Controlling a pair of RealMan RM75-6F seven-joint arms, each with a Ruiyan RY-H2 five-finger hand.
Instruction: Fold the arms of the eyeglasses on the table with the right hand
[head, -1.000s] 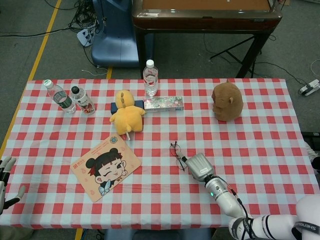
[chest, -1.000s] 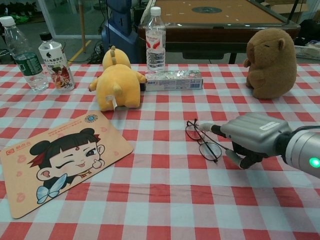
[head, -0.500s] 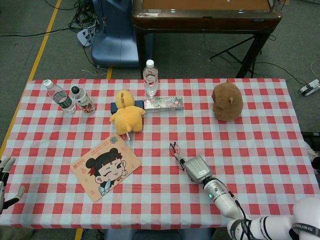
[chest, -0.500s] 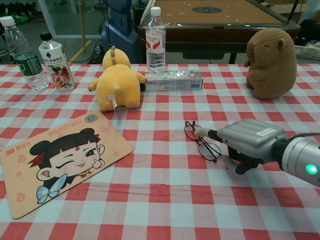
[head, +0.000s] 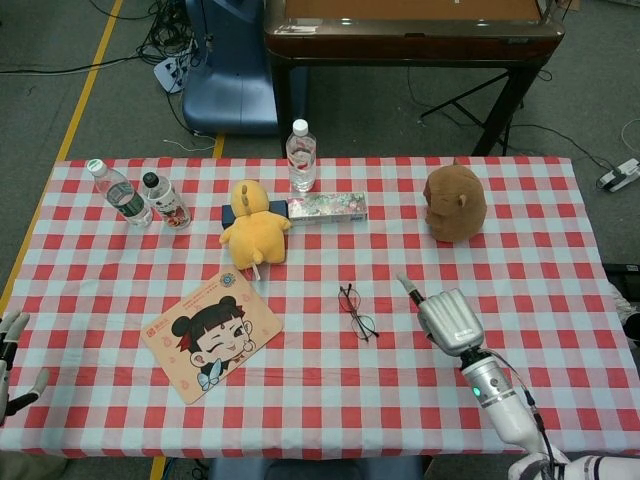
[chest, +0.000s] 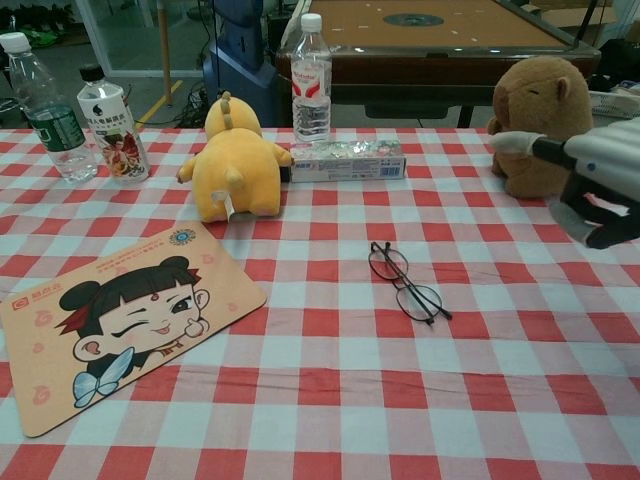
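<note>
**Eyeglasses lie alone, right hand apart**

Head view: the eyeglasses (head: 357, 312) lie on the checked tablecloth (head: 520, 250); the right hand (head: 447, 318) hovers well apart, holding nothing. The left hand (head: 12, 350) shows spread fingers.

Chest view: eyeglasses (chest: 405, 283) flat, right hand (chest: 590, 180) raised with one finger extended.

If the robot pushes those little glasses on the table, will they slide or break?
The eyeglasses lie flat on the checked tablecloth, so they'd probably drag over the fabric, not roll. Their frame looks thin and wiry, so likely light and easily bent. The right hand is away from them.
</note>
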